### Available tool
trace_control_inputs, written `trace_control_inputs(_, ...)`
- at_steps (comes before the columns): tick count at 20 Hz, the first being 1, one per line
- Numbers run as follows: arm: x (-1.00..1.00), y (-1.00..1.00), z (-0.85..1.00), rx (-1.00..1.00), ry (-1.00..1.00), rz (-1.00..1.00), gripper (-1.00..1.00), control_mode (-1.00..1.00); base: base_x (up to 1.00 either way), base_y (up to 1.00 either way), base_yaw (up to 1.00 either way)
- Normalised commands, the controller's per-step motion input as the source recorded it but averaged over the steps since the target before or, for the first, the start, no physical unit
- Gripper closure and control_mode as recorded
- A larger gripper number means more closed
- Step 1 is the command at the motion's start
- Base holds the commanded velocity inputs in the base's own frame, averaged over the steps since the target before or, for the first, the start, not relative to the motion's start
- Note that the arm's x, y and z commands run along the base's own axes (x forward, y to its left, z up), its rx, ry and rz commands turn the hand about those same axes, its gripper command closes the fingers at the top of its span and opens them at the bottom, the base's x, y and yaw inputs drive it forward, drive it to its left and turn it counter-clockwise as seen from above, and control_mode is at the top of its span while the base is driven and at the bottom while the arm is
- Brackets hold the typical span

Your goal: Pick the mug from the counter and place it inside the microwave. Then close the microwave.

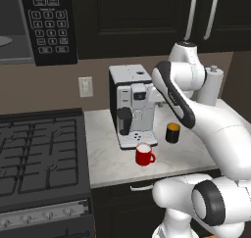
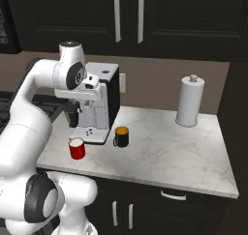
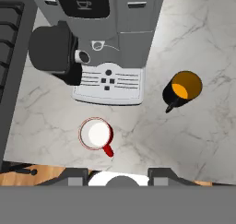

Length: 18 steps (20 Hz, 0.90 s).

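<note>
The red mug (image 3: pixel 96 134) stood upright on the counter (image 1: pixel 112 158), just in front of the coffee machine (image 1: pixel 131 105) and near the counter's front edge, with the black cup (image 3: pixel 182 90) a little way off to one side; nothing touched it; I judged it small, light and rigid, glossy enough to slip under a weak pinch and likely to chip if knocked over or dropped; its handle was short and stubby, pointing toward the counter's edge in the hand view, so I reckoned the sounder hold was across the rim, one finger inside the white bowl and one outside on the wall, or across the whole body if my jaws would span it; my gripper (image 3: pixel 119 176) hung high above the counter, looking straight down, with the mug a little ahead of my fingertips rather than between them; my arm was bent sharply at the elbow, rearing up in front of the coffee machine; my jaws appeared partly open and held nothing, though so little of the tips showed that I could not be sure how wide; the microwave (image 1: pixel 49 21) sat up to the left, above the stove (image 1: pixel 39 154), its door seemingly open
</note>
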Motion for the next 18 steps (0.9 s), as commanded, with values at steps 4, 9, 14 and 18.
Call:
trace_control_inputs(4, -0.18, 0.0, 0.0, 0.0, 0.0, 0.0, -1.0, -1.0, 0.0, 0.0, 0.0)
trace_control_inputs(9, -0.04, 0.0, 0.0, 0.0, 0.0, 0.13, -1.0, -1.0, 0.0, 0.0, 0.0)
trace_control_inputs(14, 0.0, 0.01, -0.09, 0.0, 0.04, 0.1, -1.0, -1.0, 0.0, 0.0, 0.0)
trace_control_inputs(18, 0.01, 0.15, -0.19, 0.0, 0.05, 0.18, -1.0, -1.0, 0.0, 0.0, 0.0)
